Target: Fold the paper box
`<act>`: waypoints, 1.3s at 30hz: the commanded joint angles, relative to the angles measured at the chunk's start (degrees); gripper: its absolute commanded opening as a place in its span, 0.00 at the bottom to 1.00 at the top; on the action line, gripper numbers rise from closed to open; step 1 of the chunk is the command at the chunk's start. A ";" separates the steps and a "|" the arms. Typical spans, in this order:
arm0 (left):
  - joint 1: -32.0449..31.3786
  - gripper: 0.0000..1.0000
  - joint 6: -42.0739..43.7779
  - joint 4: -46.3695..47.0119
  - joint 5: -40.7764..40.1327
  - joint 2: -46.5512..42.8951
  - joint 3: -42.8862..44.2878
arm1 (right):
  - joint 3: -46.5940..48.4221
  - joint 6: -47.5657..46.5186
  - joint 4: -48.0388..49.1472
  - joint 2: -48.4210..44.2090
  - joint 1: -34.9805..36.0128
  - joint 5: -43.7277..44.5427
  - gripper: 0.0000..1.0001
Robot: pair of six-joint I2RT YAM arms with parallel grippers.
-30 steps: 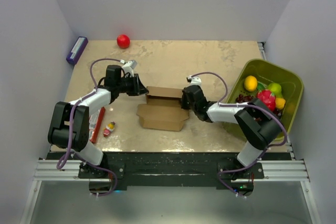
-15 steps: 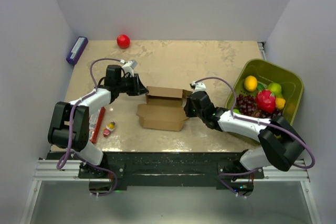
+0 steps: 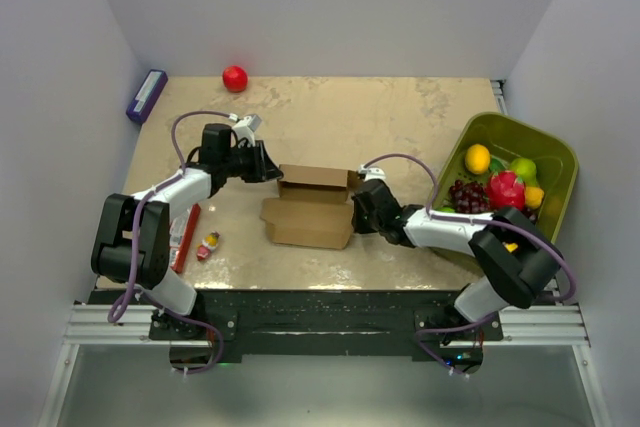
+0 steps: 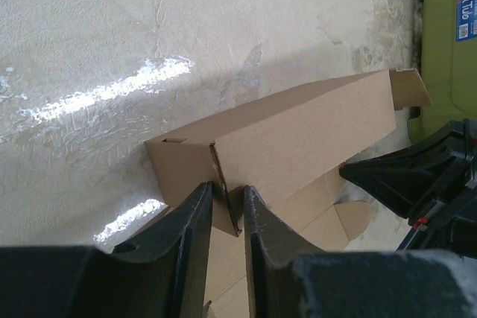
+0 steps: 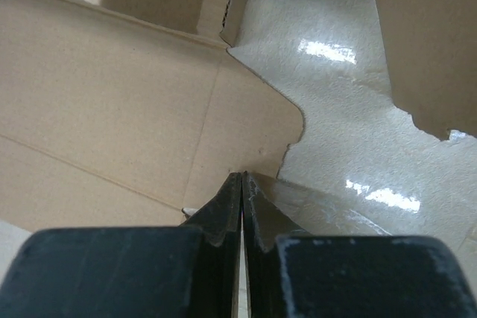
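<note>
The paper box (image 3: 312, 209) is brown cardboard, half folded in mid-table: a back wall stands up and a flat panel with flaps lies in front. My left gripper (image 3: 275, 175) is at the box's back left corner. In the left wrist view it (image 4: 227, 188) is shut on the upright corner flap of the box (image 4: 298, 132). My right gripper (image 3: 352, 215) is low at the box's right end. In the right wrist view it (image 5: 242, 176) is shut with nothing between the jaws, its tips pressed on the rounded side flap of the flat panel (image 5: 112, 94).
A green bin (image 3: 505, 125) full of fruit stands at the right edge. A red ball (image 3: 235, 78) and a small purple box (image 3: 146, 95) lie at the back left. A red flat pack (image 3: 187, 237) and a small toy (image 3: 209, 244) lie beside the left arm.
My right gripper has dropped from the box's upper right end down to the flat side flap, opening slightly and shutting again. The left gripper and the box's back wall have held still.
</note>
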 commanded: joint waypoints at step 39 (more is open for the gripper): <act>0.09 0.27 2.14 -1.37 -1.98 -0.96 1.04 | 11.79 -9.42 -14.39 -5.75 -8.09 6.57 0.60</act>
